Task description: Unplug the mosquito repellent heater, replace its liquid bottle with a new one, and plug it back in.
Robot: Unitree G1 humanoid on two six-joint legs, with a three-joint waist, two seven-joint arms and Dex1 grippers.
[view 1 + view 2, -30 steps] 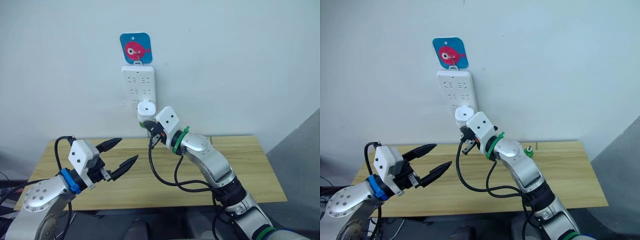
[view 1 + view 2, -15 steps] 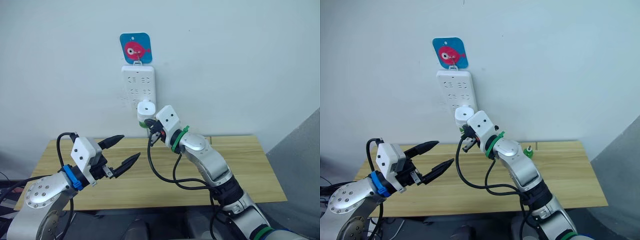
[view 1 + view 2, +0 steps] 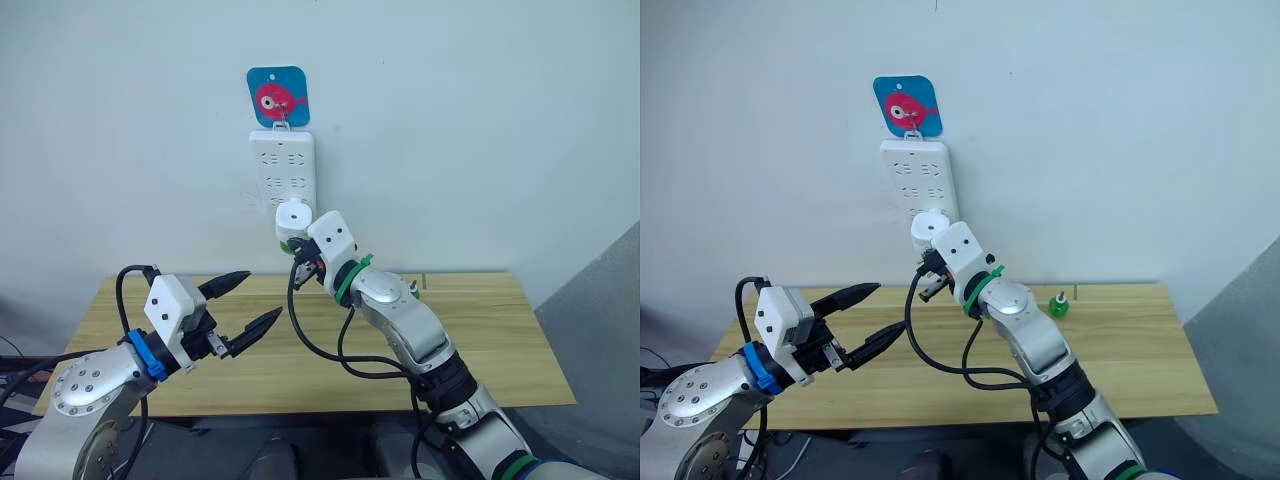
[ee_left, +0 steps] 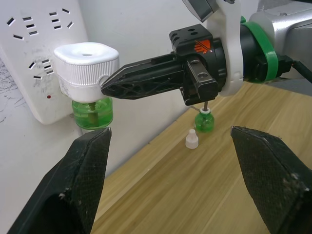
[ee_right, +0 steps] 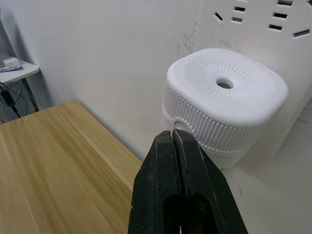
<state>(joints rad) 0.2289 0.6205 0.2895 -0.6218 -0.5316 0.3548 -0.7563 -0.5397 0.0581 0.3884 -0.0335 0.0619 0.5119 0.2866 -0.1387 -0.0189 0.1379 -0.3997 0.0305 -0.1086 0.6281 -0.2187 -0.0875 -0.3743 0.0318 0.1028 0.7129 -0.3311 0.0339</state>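
The white mosquito repellent heater (image 3: 292,216) sits plugged into the lower part of the wall power strip (image 3: 283,165), with a green liquid bottle (image 4: 91,112) screwed in under it. My right gripper (image 5: 173,134) is shut with nothing between its fingers, and the tips touch the heater's ribbed lower side. A second small green bottle (image 3: 1059,305) stands on the table near the wall, with a white cap (image 4: 192,139) beside it. My left gripper (image 3: 264,293) hangs open over the table's left part, well short of the heater.
The wooden table (image 3: 480,330) stands against the white wall. A blue hook plate with a pink fish (image 3: 278,97) holds the power strip. Black cables loop down from my right wrist over the table's middle.
The camera has shifted slightly. My right arm has swung a little to the left, its shut fingers staying at the heater. The left gripper has shifted slightly and stays open.
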